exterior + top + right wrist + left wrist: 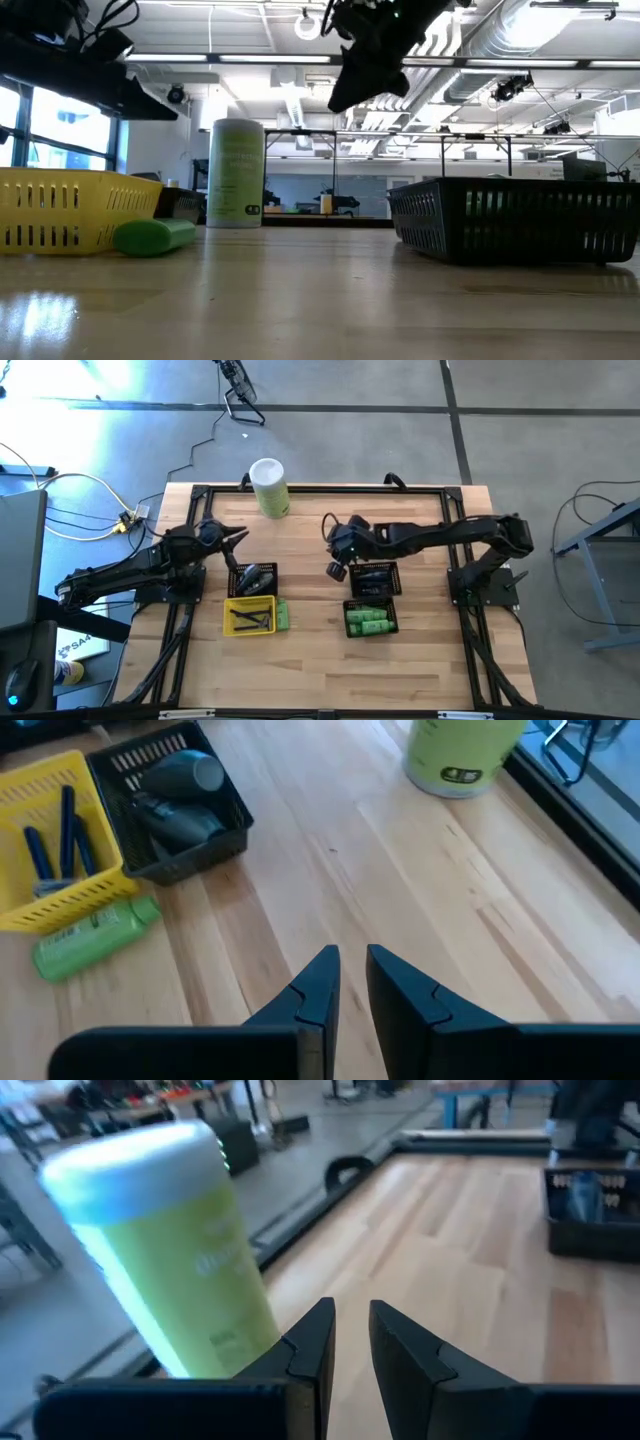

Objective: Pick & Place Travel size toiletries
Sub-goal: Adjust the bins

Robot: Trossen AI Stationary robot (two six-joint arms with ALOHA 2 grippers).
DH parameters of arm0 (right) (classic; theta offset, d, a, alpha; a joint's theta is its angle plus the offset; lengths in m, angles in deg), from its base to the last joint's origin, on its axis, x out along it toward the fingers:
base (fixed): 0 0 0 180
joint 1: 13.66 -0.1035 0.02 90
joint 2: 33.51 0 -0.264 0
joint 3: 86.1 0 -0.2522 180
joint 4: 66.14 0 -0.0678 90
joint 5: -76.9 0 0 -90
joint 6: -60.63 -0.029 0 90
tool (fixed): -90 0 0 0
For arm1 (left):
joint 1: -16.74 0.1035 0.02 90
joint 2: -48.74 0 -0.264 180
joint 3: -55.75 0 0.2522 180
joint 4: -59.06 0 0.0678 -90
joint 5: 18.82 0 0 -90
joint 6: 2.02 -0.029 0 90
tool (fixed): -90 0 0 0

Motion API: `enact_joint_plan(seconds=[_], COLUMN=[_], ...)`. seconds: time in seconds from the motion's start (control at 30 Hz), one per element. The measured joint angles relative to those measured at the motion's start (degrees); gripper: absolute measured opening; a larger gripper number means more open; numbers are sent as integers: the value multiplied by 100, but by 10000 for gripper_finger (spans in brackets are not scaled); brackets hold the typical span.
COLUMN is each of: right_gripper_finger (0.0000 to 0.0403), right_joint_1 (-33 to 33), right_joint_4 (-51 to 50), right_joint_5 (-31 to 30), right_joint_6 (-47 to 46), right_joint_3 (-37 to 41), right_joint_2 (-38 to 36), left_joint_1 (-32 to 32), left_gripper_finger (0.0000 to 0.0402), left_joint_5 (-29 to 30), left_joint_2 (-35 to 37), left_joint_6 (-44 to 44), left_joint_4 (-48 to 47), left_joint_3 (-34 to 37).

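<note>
We see one green bottle (92,937) lying on the wooden table (420,910), touching the yellow tray (40,905). More green bottles (369,622) sit in a black basket (371,604). The left gripper (348,1342) is nearly shut and empty beside the tall canister (175,1250). The right gripper (350,982) is nearly shut and empty above the table.

Room's a big open workshop kind of space. Polished grey concrete floor (330,390) with dark seams, glare washing out one corner. A yellow cable (85,485) snakes across it. The light wood tabletop (310,650) sits in a black frame. Overhead there are white ducts (560,40) and strip lights (240,58), windows (60,140) on one side, maybe more benches far back.
</note>
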Motion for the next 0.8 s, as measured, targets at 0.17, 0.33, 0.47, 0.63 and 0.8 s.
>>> enact_joint_plan(seconds=[0.17, 0.33, 0.47, 0.63, 0.8], right_gripper_finger=[46, 46, 46, 46, 46], right_joint_1=[-57, 86, 272, 345, 339], right_joint_4=[1141, 2167, 2411, 2920, 3183], right_joint_5=[55, 649, 1065, 1044, 973], right_joint_6=[146, 131, -57, -57, 104], right_joint_3=[704, 1528, 2024, 2809, 3454], right_joint_2=[2, -43, -499, -1327, -2293], left_joint_1=[0, -1, -2, 0, -1], left_gripper_finger=[63, 63, 63, 63, 63], left_joint_5=[173, 178, 178, 177, 178], left_joint_2=[3, 3, 0, 0, -2], left_joint_6=[-155, -149, -147, -61, 4], left_joint_4=[480, 629, 625, 611, 612], left_joint_3=[0, 0, 0, 0, -1])
